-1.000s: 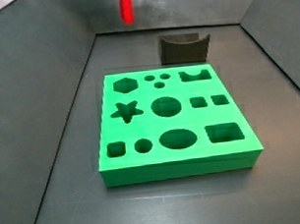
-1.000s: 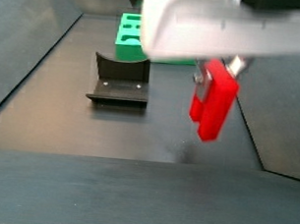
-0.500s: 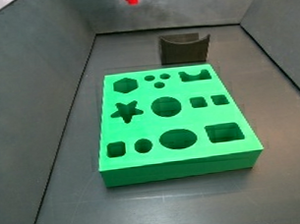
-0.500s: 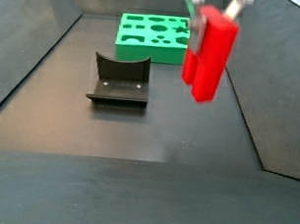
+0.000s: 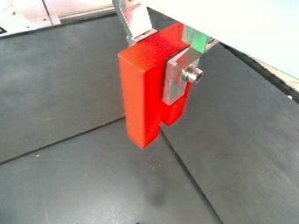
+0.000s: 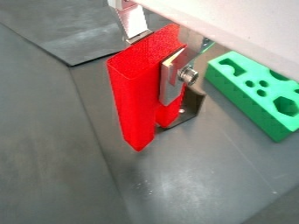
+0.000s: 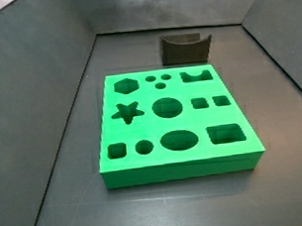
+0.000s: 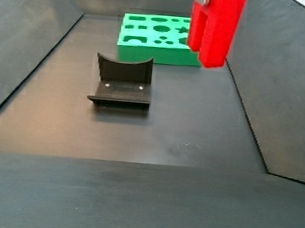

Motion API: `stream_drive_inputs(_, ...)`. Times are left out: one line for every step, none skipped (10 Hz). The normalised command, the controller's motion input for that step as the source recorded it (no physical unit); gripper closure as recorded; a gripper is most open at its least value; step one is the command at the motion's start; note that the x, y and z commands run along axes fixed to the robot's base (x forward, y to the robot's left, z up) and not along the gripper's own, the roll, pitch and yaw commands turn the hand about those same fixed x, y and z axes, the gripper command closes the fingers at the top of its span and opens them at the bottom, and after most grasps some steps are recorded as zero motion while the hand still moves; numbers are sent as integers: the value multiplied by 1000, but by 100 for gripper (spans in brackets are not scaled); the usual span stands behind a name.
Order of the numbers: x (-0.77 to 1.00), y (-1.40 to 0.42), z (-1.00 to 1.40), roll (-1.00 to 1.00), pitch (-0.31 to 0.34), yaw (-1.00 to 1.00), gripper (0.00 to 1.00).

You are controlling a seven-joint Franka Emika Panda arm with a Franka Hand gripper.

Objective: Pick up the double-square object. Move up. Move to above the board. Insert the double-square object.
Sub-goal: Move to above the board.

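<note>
Lining the workspace: a dark grey floor [image 7: 70, 217] with sloping dark walls [image 8: 22, 34] on each side, seen in both side views. Lying flat on that floor, the board [image 7: 175, 123], bright green, its shaped holes (star, hexagon, circles, squares, oval) all showing only green inside. Standing just beyond the board's far edge in a side view, the fixture [image 7: 185, 48]; nearer the camera than the board elsewhere [image 8: 122, 83]. Hanging high above the floor, well clear of it, the double-square object [image 8: 215, 29], upright and red, off to the side of the board [image 8: 156, 38]. Pinching that piece in both wrist views, the gripper [image 5: 152, 54], silver fingers [image 5: 179, 77] pressed on opposite faces, a screw visible on one plate. No readable writing or labels anywhere.
</note>
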Motion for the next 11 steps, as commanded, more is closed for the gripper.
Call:
stream_drive_inputs(44,-1000,172,37,135,-1000,100)
stream_drive_inputs(38,-1000,178,43,126,-1000,100)
stream_drive_inputs(36,-1000,178,-35,69,-731,100)
stream_drive_inputs(37,-1000,176,-43,57,-567,100)
stream_drive_inputs(35,-1000,181,-36,52,-295,100)
stream_drive_inputs(34,-1000,182,-41,35,-131,100)
stream_drive_inputs(34,-1000,185,-29,29,-53,100)
stream_drive_inputs(34,-1000,188,-24,31,-38,100)
stream_drive_inputs(35,-1000,193,-27,31,-15,100)
stream_drive_inputs(36,-1000,196,-9,28,-11,100)
stream_drive_inputs(36,-1000,202,-7,33,4,100)
